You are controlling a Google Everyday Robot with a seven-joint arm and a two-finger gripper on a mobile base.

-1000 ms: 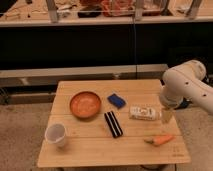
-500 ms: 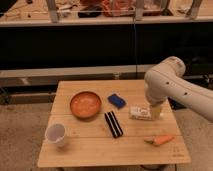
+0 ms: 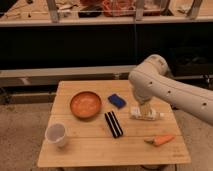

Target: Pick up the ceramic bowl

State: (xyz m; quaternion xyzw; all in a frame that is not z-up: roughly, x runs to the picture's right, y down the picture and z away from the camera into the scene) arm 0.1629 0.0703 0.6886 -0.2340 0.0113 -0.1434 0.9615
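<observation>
Camera view. Found the ceramic bowl (image 3: 85,104) upright on the left-middle part of the wooden table (image 3: 100,150), resting flat and not lifted. Noted a white cup (image 3: 56,134) near the front left corner, apart from the bowl; a blue block (image 3: 117,100) just right of the bowl; a black oblong thing (image 3: 113,124) in front of that; a white packet (image 3: 150,114) further right; an orange carrot-like piece (image 3: 161,140) near the front right corner.

Judged the task hardly started: no grasp made, no contact with the bowl, and the reach, the closing and the lift all left to do.

Placed the gripper (image 3: 142,106) at the end of the white arm (image 3: 165,87), over the white packet on the right side of the table, well apart from the bowl, with the blue block between. Could not tell how far open, nor whether touching the packet. Saw nothing carried clear of the table. Judged a move leftward across the table needed before any grip on the bowl's rim.
</observation>
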